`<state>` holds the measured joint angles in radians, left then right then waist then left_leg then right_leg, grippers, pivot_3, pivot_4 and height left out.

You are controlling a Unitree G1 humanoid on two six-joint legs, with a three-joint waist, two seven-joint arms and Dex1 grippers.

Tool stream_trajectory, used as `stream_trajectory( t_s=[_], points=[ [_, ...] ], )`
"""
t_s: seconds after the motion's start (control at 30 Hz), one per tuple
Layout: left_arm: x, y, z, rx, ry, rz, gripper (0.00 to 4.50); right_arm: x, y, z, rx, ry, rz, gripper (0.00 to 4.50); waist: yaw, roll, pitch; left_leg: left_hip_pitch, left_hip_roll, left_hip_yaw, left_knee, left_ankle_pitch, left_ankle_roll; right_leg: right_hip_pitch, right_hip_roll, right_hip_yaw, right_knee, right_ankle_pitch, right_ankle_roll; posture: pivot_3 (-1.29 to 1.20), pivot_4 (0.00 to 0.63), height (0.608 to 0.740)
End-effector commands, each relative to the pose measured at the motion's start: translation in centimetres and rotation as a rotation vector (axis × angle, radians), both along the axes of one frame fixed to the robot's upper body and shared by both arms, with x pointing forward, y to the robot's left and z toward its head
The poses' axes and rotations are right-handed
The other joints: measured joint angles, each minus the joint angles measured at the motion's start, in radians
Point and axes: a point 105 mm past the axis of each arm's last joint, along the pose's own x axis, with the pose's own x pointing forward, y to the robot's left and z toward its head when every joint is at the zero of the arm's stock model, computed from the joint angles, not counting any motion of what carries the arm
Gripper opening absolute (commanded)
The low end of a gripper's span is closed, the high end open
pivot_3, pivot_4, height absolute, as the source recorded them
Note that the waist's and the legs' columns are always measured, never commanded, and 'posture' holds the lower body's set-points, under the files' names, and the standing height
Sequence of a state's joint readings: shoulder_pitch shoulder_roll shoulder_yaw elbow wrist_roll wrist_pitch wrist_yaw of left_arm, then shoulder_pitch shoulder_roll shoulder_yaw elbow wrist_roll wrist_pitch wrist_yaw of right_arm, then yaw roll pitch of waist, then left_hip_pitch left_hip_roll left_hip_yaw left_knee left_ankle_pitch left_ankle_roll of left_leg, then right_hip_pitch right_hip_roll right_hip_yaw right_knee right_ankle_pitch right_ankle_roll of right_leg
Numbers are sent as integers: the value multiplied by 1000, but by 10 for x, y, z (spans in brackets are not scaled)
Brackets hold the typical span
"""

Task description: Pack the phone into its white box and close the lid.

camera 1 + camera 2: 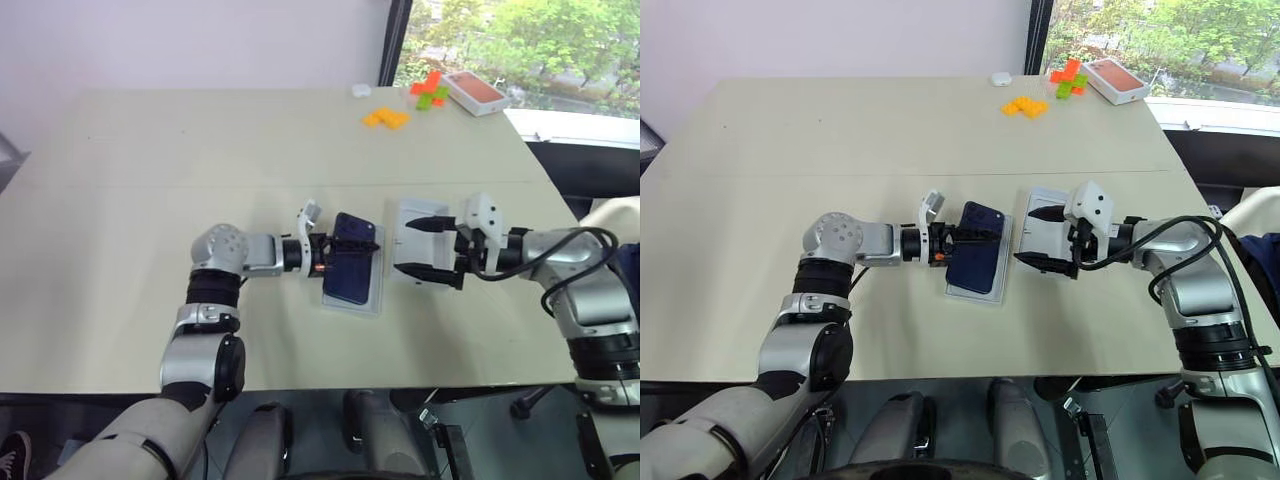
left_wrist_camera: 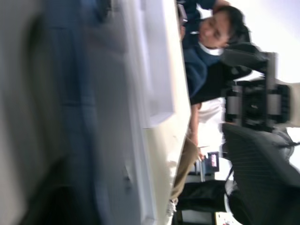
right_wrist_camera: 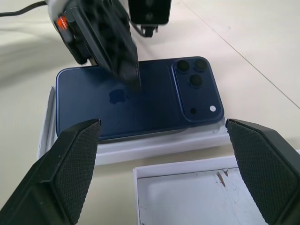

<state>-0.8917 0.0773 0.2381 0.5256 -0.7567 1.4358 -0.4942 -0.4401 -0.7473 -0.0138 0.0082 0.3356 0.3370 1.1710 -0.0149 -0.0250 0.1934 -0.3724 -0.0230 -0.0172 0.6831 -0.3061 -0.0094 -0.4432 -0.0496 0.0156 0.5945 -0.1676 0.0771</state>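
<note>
Over the white box [image 3: 140,149], the phone [image 3: 140,101] lies.

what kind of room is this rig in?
Probably an office or lab: a large beige table beside a window onto trees, a black mesh office chair, and a seated person alongside.

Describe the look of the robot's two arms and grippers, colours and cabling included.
Both arms are silver-grey metal segments with black joint bands. The left gripper and right gripper each carry two black fingers with a dimpled grip texture on white mounts. Black cables loop along the right forearm; an orange light glows at the left wrist.
</note>
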Motion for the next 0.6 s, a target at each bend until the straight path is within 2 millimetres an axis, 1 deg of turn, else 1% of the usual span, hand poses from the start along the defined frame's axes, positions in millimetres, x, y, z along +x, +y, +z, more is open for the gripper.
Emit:
stream_trajectory(
  t_s=[0.03, 0.23, 0.43, 0.57, 0.6],
  points=[
    [0, 4, 4, 32, -13, -14, 4437, 3, 3, 13, 4, -59, 8, 4500, -2, 0, 0, 0, 0, 0, 0, 0, 0, 0, 0, 0, 0, 0, 0, 0, 150, 740],
    [-10, 9, 11, 70, -54, -61, 4437, 7, 6, 16, 10, -68, 6, 4500, -2, 0, 0, 0, 1, 0, 0, 0, 0, 0, 1, 0, 0, 0, 0, 0, 150, 740],
    [-9, 34, 10, 154, -105, -11, 4437, 7, 8, 15, 11, -71, 10, 4500, -2, 0, 0, 0, 1, 0, 0, 0, 0, 0, 0, 0, 0, 0, 0, 0, 150, 740],
    [-8, 40, 12, 185, -143, -4, 4437, 8, 11, 15, 13, -73, 15, 4500, 0, 0, 0, 0, 1, 0, 0, 0, 0, 0, 0, 0, 1, 0, 0, 0, 150, 740],
    [-5, 44, 13, 182, -145, 14, 4437, 9, 11, 15, 12, -76, 15, 4500, 1, 0, 0, 0, 1, 0, 0, 0, 0, 0, 0, 0, 0, 0, 0, 0, 150, 740]
  ],
)
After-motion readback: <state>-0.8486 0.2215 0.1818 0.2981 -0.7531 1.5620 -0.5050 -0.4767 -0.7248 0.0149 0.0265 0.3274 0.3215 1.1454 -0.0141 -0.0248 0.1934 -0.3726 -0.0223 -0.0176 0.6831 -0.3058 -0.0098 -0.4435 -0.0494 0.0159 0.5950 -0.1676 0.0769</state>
